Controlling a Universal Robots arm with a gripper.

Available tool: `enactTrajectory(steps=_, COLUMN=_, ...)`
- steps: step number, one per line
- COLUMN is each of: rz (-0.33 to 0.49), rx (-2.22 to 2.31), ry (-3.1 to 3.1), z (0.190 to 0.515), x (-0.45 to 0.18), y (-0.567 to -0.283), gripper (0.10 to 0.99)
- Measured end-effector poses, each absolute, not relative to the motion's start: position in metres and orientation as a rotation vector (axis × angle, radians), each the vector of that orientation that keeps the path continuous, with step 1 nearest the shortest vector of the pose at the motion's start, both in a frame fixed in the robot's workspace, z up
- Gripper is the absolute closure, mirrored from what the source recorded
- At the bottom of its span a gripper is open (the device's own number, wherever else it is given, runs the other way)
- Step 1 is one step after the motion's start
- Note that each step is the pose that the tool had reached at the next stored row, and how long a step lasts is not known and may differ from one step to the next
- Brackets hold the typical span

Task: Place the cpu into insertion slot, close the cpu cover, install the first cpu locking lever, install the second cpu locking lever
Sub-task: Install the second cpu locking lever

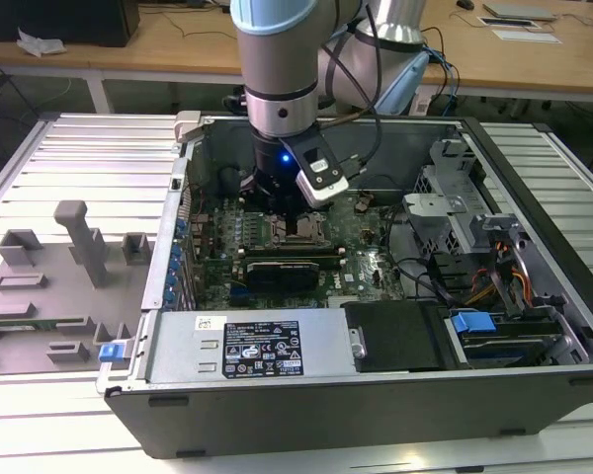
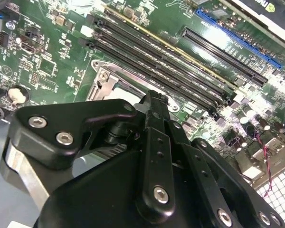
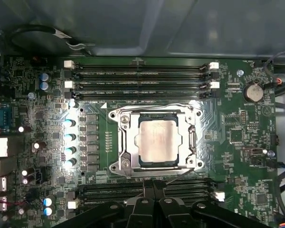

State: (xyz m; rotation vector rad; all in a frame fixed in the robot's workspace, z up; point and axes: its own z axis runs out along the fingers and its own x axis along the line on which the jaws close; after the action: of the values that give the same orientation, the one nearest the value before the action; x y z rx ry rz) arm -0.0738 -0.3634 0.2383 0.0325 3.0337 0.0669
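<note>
From the exterior view's left, I see grey fixture blocks standing on the ribbed counter, just beside the open computer case. They look like holders for parts, kept close to the case so the arm has little way to travel.

Further right, my arm reaches straight down into the case, and the tool hangs low over the green motherboard, right above the socket area. I judge the vertical pose is there so the wrist cameras look squarely at the socket.

In the first wrist view the cpu lies flat in the insertion slot, its pale top showing through the window of the cpu cover, which lies down around it. A thin locking lever runs along one side of the frame; whether it is latched, I cannot tell. 4 memory slots sit beyond the socket.

In both wrist views the tool's dark fingers meet at their tips, clenched with nothing visible between them, poised near the socket's edge rather than touching the chip.
</note>
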Motion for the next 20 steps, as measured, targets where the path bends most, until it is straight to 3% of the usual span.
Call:
enactTrajectory(steps=7, rz=0.101, rx=0.034, ry=3.033, z=0.229, x=-0.079, y=-0.37, gripper=0.98)
enactTrajectory(steps=13, rz=0.209, rx=0.041, ry=3.028, z=0.224, x=-0.081, y=-0.382, gripper=0.98)
enactTrajectory(steps=20, rz=0.276, rx=0.044, ry=3.023, z=0.221, x=-0.087, y=-0.392, gripper=0.98)
